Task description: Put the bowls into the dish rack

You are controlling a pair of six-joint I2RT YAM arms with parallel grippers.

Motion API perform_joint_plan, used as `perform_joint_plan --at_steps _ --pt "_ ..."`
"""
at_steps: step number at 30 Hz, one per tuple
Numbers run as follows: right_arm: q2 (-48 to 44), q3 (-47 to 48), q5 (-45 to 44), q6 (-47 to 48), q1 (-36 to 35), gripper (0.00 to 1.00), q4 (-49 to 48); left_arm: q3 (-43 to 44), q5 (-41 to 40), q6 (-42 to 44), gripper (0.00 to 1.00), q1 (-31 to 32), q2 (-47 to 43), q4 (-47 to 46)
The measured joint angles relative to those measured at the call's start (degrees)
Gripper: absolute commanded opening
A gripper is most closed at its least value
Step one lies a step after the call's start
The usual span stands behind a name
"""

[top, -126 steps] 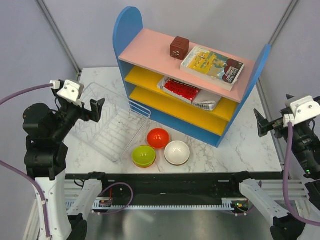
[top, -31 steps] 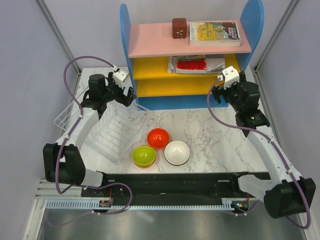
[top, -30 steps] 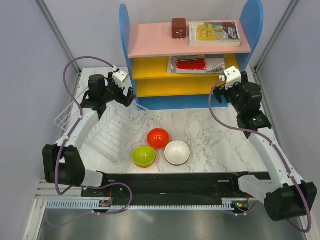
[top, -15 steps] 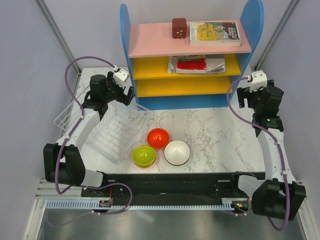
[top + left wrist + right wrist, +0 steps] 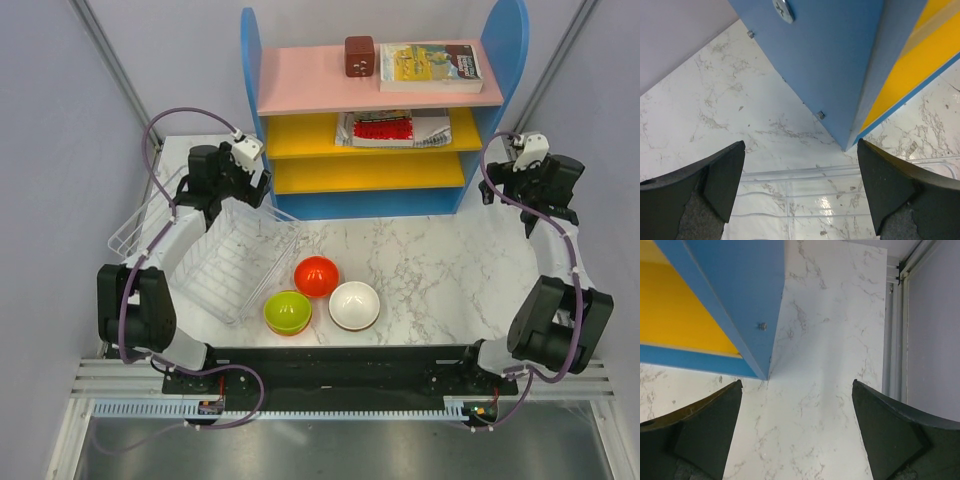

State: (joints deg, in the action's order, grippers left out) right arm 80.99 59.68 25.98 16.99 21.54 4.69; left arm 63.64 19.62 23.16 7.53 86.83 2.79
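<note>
The left gripper (image 5: pixel 800 145) and right gripper (image 5: pixel 797 384) are both hanging wide open and empty, while the red bowl (image 5: pixel 316 275), green bowl (image 5: pixel 287 311) and white bowl (image 5: pixel 354 305) are sitting just beside the dish rack (image 5: pixel 225 265), so straddling the nearest rim squarely is looking wisest.

The red bowl (image 5: pixel 316 276), green bowl (image 5: pixel 287 311) and white bowl (image 5: pixel 354 305) at lower centre look like glossy plastic. Left of them, the dish rack (image 5: pixel 235 262) is clear shiny plastic with thin white wire, on a smooth marble-patterned table (image 5: pixel 450 270). The shelf unit (image 5: pixel 830 60) has flat matt blue paint and a shiny metal screw (image 5: pixel 783 10).
</note>
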Motion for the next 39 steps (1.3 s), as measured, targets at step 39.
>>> perform_joint_plan --at_steps 39 --pt "28.02 24.55 -24.22 -3.76 -12.04 0.98 -6.40 22.29 -9.99 -0.22 1.00 0.31 18.82 3.15"
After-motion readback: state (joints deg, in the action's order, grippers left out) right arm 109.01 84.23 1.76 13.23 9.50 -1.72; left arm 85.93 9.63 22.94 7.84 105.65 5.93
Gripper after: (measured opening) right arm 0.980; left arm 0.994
